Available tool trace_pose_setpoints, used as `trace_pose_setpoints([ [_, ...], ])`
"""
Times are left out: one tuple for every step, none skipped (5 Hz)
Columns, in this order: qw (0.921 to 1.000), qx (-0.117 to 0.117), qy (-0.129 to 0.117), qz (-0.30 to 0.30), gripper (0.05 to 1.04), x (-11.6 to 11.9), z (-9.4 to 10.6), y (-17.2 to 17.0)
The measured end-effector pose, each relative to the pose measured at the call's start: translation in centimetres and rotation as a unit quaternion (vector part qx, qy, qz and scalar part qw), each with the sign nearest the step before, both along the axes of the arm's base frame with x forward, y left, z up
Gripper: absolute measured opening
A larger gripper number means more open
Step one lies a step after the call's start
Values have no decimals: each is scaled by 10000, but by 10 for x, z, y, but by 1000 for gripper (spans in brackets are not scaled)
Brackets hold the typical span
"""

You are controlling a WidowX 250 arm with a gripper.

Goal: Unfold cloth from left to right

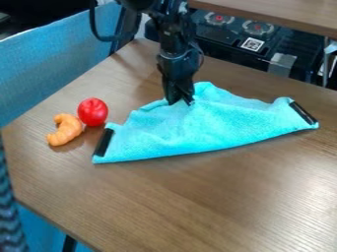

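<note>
One end effector, mine [181, 102], down at the far side of the cloth, left of the cloth's middle in the camera view. Tips meet the fabric there; can't tell how far open I am, or whether I've got hold of any of it. One arm, black, coming in from the top edge. One dark cable [93, 24] looping beside it.

Cloth [217, 125]: count one, turquoise, lying on the surface [197, 206], spread wide across the view. Near edge is one long curve; far side is rumpled, with one raised peak just right of my end effector. Black strips on the cloth: two, one at the left end [103, 142], one at the right end [303, 112].

Toys: two. One red round one [93, 111], one orange curved one [65, 130]. Both sit left of the cloth, red nearer my end effector, orange just beside it on the outer side. Neither one is under the cloth.

Background, quick tally: one blue fabric panel [52, 64] along the left; one black unit [223, 49] beyond the far edge, with two round fittings on top, one silvery patch [282, 64] and one square black-and-white label [252, 44]; one wooden ledge [289, 15] at upper right. One dark patterned item [8, 206] at the lower left edge, can't tell what.
</note>
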State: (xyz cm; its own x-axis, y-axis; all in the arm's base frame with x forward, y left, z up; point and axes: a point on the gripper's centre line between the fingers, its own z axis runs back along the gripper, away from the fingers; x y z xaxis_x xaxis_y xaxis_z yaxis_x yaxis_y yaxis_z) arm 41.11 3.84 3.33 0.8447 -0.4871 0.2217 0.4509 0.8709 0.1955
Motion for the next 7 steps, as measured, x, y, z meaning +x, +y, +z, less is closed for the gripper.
trace_pose_setpoints([
  [10000,-24,46,13,53,-4,-4,2],
  [9998,-186,36,4,53,-7,5,2],
  [9992,-367,-173,-34,52,-12,32,0],
  [9981,-474,-364,-120,52,-17,52,-5],
  [9986,-369,-285,-261,52,-32,53,-14],
  [9978,-183,-75,-625,52,-51,43,-41],
  [9955,47,-25,-950,52,-78,43,-68],
])
